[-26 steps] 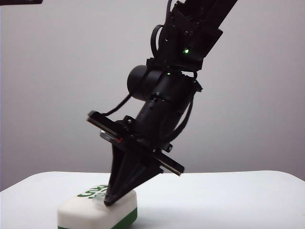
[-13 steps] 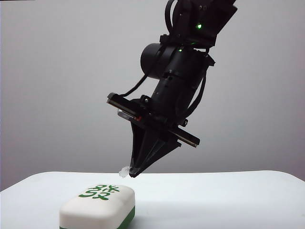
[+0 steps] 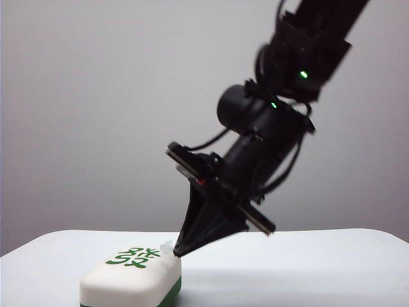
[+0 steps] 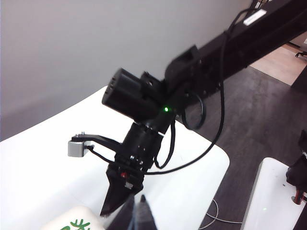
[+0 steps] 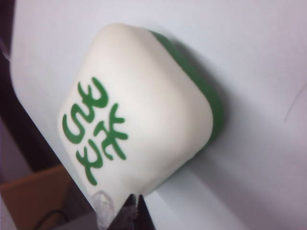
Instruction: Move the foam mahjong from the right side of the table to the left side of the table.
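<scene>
In the exterior view the rounded white foam mahjong block with its thin green base and green character [image 3: 131, 279] lies flat near the front left corner of the plain white table [image 3: 307, 268], and the right gripper [image 3: 176, 251], fingers pinched narrow with a small see-through wad at the tip, hangs at the block's right edge, so the placing step looks unfinished. The left wrist view shows the left gripper [image 4: 139, 213] well away from the block; its width I cannot tell. The right wrist view shows the block free, but the right gripper is still at its edge.
</scene>
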Motion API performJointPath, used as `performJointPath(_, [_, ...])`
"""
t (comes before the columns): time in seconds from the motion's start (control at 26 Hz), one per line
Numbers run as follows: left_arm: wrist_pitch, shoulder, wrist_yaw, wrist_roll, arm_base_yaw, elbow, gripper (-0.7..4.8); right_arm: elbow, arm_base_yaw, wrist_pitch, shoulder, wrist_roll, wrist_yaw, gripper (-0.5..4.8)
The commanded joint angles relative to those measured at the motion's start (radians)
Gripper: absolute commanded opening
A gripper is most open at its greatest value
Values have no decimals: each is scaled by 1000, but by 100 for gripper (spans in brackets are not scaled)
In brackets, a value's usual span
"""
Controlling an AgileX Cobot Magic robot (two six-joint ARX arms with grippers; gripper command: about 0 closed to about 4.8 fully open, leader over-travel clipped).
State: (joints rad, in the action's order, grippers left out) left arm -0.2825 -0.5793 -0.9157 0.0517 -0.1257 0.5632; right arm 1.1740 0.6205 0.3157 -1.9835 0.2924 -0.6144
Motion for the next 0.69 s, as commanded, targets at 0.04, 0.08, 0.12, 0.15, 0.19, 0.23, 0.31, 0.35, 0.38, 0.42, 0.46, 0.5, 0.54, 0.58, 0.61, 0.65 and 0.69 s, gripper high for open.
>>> performJointPath(0.04, [-3, 2, -6, 3, 0, 6, -5, -58, 2, -149, 4, 81, -51, -5])
performJointPath(0.08, [-9, 2, -5, 4, 0, 6, -5, -88, 3, -187, 4, 82, -70, -5])
performJointPath(0.12, [-9, 2, -5, 4, 0, 6, -5, -103, 3, -218, 4, 82, -89, -5])
performJointPath(0.15, [-8, 2, -5, 5, 0, 6, -5, -109, 3, -232, 4, 85, -87, -5])
performJointPath(0.19, [-8, 2, -5, 9, 0, 6, -5, -113, 2, -244, 4, 103, -87, -5])
performJointPath(0.23, [-10, 2, -5, 13, 0, 6, -5, -114, -1, -246, 2, 116, -83, -5])
performJointPath(0.31, [-13, 2, -5, 16, 0, 6, -5, -114, -6, -246, -4, 117, -95, -5])
performJointPath(0.35, [-16, 2, -5, 16, 0, 6, -5, -114, -6, -245, -7, 121, -95, -5])
performJointPath(0.38, [-19, 2, -5, 16, 0, 6, -5, -114, -8, -246, -8, 127, -100, -5])
performJointPath(0.42, [-23, 2, -5, 16, 0, 6, -5, -114, -8, -246, -8, 128, -104, -5])
performJointPath(0.46, [-26, 2, -5, 16, 0, 6, -5, -114, -8, -247, -8, 133, -104, -5])
performJointPath(0.5, [-29, 2, -5, 16, 0, 6, -5, -114, -8, -249, -8, 146, -110, -5])
performJointPath(0.54, [-31, 2, -5, 16, 0, 6, -5, -114, -8, -250, -8, 159, -113, -5])
performJointPath(0.58, [-34, 2, -5, 16, 0, 6, -5, -114, -8, -246, -8, 167, -119, -5])
performJointPath(0.61, [-36, 2, -6, 16, 0, 6, -5, -114, -12, -241, -7, 182, -123, -5])
performJointPath(0.65, [-39, 2, -6, 16, 0, 6, -5, -114, -20, -230, -4, 183, -125, -5])
performJointPath(0.69, [-42, 2, -7, 16, 0, 6, -5, -114, -26, -220, -2, 183, -131, -5])
